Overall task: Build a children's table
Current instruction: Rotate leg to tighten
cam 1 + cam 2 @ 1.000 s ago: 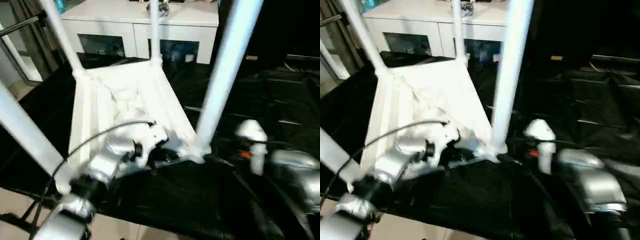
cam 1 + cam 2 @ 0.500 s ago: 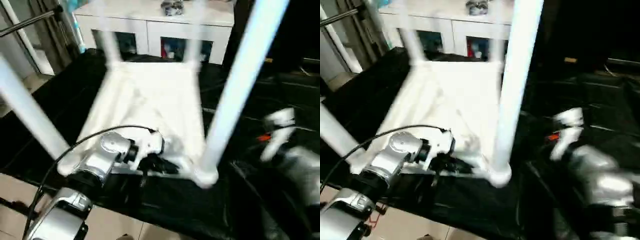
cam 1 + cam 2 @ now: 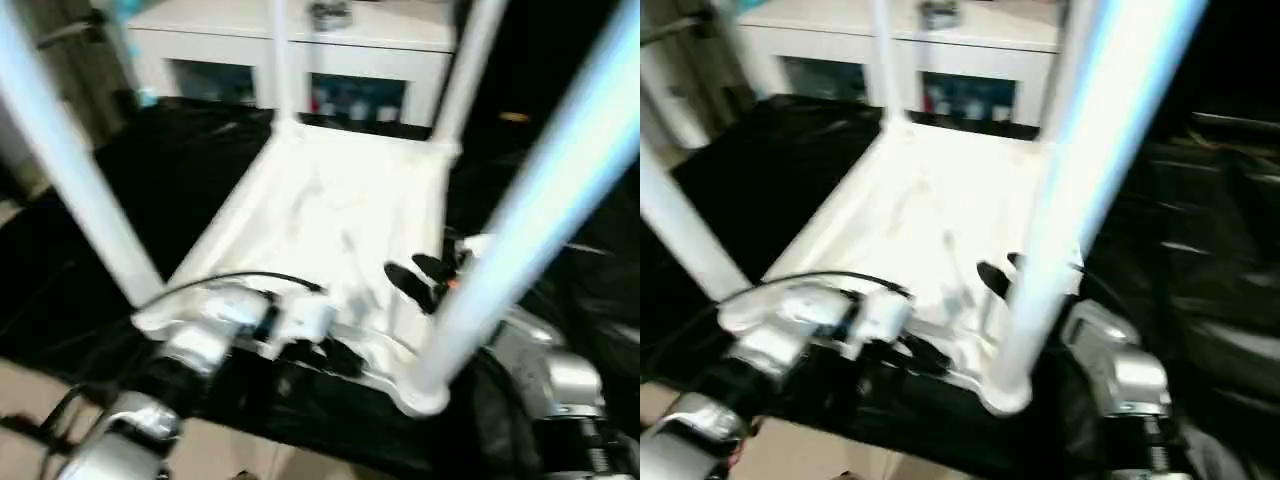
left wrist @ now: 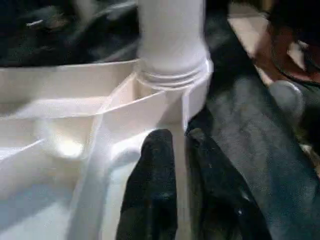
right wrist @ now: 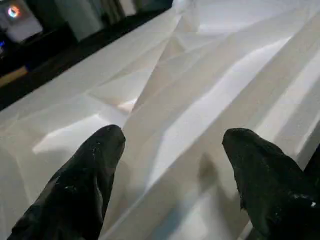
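Already we have the table (image 3: 330, 215) lying upside down on the black-covered worktop (image 3: 90, 250), with four legs (image 3: 520, 240) standing up from its corners, so little seems left beyond checking and turning it over. Our left gripper (image 4: 179, 150) pinches the rim beside the near corner socket, fingers narrow; the blur leaves that grip uncertain. Our right gripper (image 5: 172, 150) hovers wide open over the ribbed underside.

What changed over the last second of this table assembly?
The right gripper swung in from over the black cloth to hover, open, above the tabletop. The tabletop turned on the cloth. The left gripper stays clamped on its near rim; four legs stay socketed.
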